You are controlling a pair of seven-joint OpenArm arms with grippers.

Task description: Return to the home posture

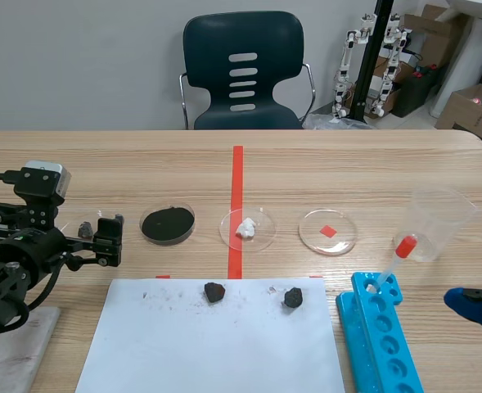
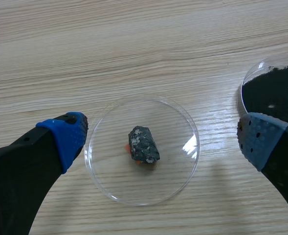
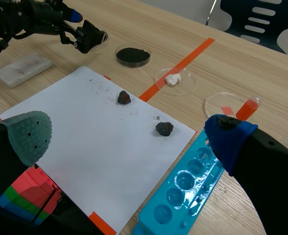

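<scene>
My left gripper (image 2: 161, 139) hangs open over a small clear petri dish (image 2: 142, 150) that holds a dark speckled rock (image 2: 144, 145); its fingers straddle the dish without touching it. In the scene view that gripper (image 1: 98, 235) sits low at the table's left. My right gripper (image 3: 129, 134) is open with nothing between its fingers, off to the right of a white paper sheet (image 3: 85, 127). In the scene view only its blue fingertip (image 1: 473, 304) shows, at the right edge.
Two dark rocks (image 1: 214, 291) (image 1: 293, 298) lie on the paper. Behind it stand a black-powder dish (image 1: 168, 223), a dish with a white lump (image 1: 247, 228) and a dish over a red mark (image 1: 328, 231). A beaker (image 1: 441, 223), a red-capped tube (image 1: 396, 258), a blue rack (image 1: 380, 336) and a white block (image 1: 15, 352) are near.
</scene>
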